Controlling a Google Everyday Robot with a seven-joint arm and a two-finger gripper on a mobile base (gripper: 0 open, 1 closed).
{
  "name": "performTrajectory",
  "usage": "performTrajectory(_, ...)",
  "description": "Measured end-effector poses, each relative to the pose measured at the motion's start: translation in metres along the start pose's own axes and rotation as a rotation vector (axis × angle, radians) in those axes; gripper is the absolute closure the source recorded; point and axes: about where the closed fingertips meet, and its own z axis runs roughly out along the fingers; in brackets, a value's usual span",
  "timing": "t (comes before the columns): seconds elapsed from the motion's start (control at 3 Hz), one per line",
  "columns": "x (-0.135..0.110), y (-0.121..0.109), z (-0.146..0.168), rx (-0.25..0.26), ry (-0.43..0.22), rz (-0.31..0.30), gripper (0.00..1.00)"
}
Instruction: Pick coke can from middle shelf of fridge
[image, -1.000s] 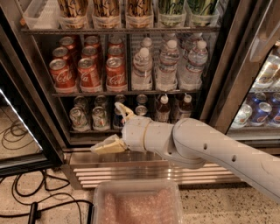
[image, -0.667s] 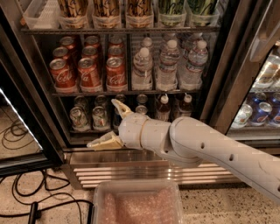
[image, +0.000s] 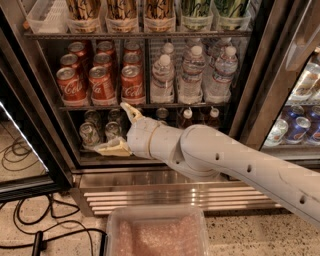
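Several red coke cans stand in rows on the left half of the middle shelf (image: 100, 106) of the open fridge (image: 260, 75); the front three are at the rail, the rightmost front coke can (image: 132, 84) closest to my arm. My gripper (image: 119, 129) is open, with one finger (image: 131, 112) pointing up at the shelf rail just below that can and the other finger (image: 113, 147) spread low to the left. It holds nothing and sits below the shelf's front edge.
Clear water bottles (image: 191, 75) fill the shelf's right half. Silver-green cans (image: 90, 134) and dark bottles (image: 186, 118) stand on the lower shelf behind my gripper. Bins of cans (image: 120, 15) sit on top. A clear tub (image: 157, 232) lies below; cables (image: 30, 235) lie at the left.
My gripper and forearm have moved slightly left and up toward the middle shelf's front rail. The fingers stay spread. The cans have not moved.
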Motion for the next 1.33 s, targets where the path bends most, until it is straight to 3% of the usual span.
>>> performTrajectory(0.33, -0.0005, -0.0060, 0.0124, 0.024, 0.019, 0.011, 0.25)
performTrajectory(0.67, -0.0006, -0.0058, 0.0134, 0.025, 0.019, 0.010, 0.18)
performTrajectory(1.33, -0.0007, -0.0069, 0.0184, 0.044, -0.006, 0.019, 0.24)
